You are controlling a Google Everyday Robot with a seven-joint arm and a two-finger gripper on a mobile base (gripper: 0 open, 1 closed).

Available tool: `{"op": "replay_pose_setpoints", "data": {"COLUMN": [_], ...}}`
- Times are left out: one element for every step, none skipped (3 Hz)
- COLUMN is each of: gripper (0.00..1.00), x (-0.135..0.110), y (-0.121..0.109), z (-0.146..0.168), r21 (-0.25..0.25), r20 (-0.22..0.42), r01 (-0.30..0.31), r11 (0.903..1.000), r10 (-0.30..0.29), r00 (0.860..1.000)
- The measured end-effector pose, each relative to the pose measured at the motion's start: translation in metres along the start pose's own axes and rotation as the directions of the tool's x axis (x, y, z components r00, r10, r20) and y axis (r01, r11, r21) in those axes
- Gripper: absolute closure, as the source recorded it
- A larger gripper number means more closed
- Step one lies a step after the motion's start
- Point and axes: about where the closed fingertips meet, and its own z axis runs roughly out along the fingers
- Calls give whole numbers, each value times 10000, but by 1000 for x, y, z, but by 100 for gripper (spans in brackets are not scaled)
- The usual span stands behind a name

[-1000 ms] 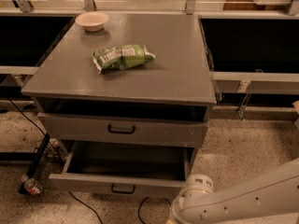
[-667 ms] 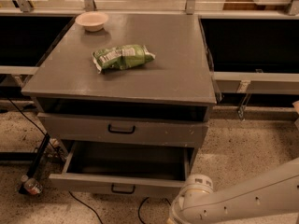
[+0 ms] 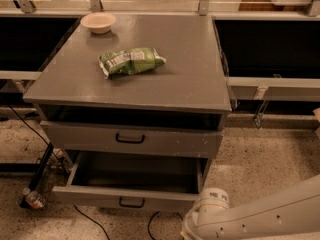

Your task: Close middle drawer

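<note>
The middle drawer (image 3: 125, 198) of the grey cabinet is pulled far out. Its low plain front panel carries a small black handle (image 3: 131, 202), and its deep box (image 3: 137, 171) looks dark and empty. Above it sits a drawer with a taller front (image 3: 165, 143) and a bigger handle (image 3: 130, 139), pulled out only slightly. My gripper is not in view. Only my white arm (image 3: 260, 216) shows at the bottom right, with its rounded joint (image 3: 211, 205) just right of the open drawer's front corner.
On the cabinet top (image 3: 190, 79) lie a green snack bag (image 3: 131, 61) and a small white bowl (image 3: 98, 22) at the far left. A plastic bottle (image 3: 34, 199) and black cables (image 3: 35, 131) lie on the speckled floor to the left. Dark shelving flanks both sides.
</note>
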Motion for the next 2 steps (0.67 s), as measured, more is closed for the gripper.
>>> {"op": "replay_pose_setpoints", "data": {"gripper": [100, 100], "x": [0, 0], "y": [-1, -2], "z": [0, 1], "r21": [23, 94], "r20": [21, -11], "r01": [-26, -141], "r11": [10000, 9999], "r10": [26, 141], "r00": [10000, 9999]}}
